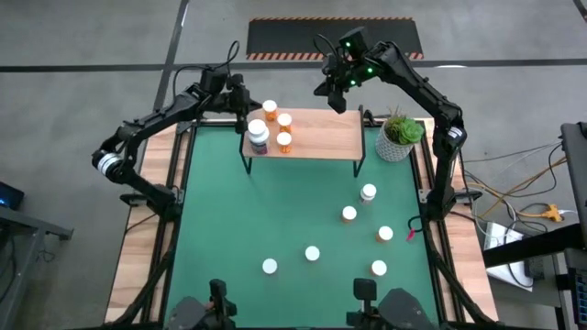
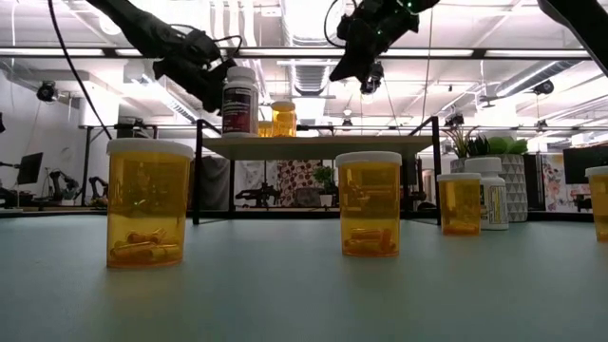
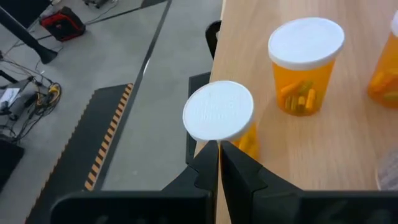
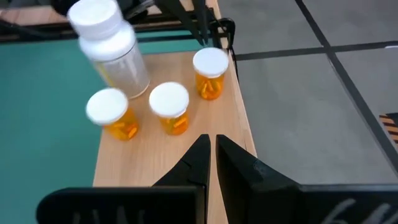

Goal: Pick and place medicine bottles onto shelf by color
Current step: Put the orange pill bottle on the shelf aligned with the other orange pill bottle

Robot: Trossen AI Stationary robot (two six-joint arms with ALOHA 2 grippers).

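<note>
Six white-capped medicine bottles wait lower right on the green mat; four stand upper centre on the light-wood shelf. Both left gripper and right gripper, jaws pressed together and empty, hover there; descend squarely over a cap, opening first.

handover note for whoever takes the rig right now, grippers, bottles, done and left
Left gripper: shut, empty, by the shelf's left end.
Right gripper: shut, empty, above the shelf's far edge.
Shelf: three orange bottles and the larger white-and-dark bottle stand clustered at its left end.
Green mat: six white-capped bottles remain there, mostly right of centre.
Plant pot: beside the shelf's right end.
Done: four bottles shelved. Left: six to place.
</note>
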